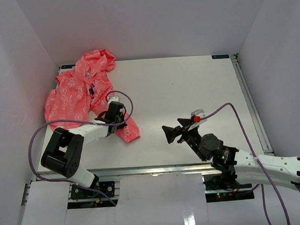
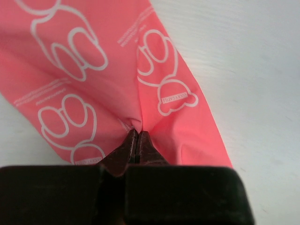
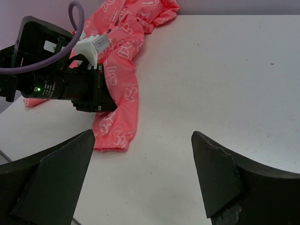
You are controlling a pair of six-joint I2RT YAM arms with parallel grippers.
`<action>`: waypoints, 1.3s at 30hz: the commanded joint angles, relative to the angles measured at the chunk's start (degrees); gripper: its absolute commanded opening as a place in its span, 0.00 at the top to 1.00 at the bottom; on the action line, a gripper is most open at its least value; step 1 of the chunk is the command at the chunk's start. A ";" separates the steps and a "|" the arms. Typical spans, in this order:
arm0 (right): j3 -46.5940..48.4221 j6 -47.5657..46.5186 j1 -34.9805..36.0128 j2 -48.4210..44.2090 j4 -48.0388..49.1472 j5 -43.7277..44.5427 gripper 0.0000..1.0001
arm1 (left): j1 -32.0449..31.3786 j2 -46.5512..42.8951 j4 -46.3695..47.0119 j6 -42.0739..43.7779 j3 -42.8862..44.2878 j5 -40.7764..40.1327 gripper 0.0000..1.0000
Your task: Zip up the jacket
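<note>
The white table point(image 1: 190, 100) is the biggest thing before me, boxed in by pale walls point(image 1: 268, 39) on the left, far and right sides, with a metal rail point(image 1: 251, 101) running along its right edge. Most of its surface from the middle to the right rail lies bare, so the open room is all on that side. The coral-pink jacket point(image 1: 77, 94) is bunched in the far-left corner, its hood end pushed up at the far edge and its left side crowding the left wall, partly over the table's edge. One sleeve point(image 1: 128, 131) trails out of the heap toward the near middle of the table and ends in a gathered cuff point(image 3: 112, 140) that lies flat. My left end effector point(image 1: 121, 125) sits low on that sleeve, near the cuff; in my left wrist view the fingers point(image 2: 145, 149) are pressed together with a fold of the printed pink fabric pinched between their tips, the cloth puckering into them. My right end effector point(image 1: 174, 129) hovers over bare table right of the sleeve, apart from it, its two fingers spread wide and holding nothing. A small dark mark point(image 1: 91, 89) shows on the jacket's chest.
</note>
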 commanded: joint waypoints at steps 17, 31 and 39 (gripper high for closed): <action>-0.88 2.93 0.22 -5.09 0.15 4.76 0.09 | -16.69 23.96 2.18 0.83 45.35 20.96 0.24; 1.58 4.36 0.29 -1.57 -3.06 8.93 0.09 | -7.83 -9.88 -10.90 2.46 13.59 -1.21 0.10; 0.68 6.70 0.26 -5.73 -4.48 7.28 0.09 | -7.79 -13.52 -7.45 -0.96 9.95 9.37 0.17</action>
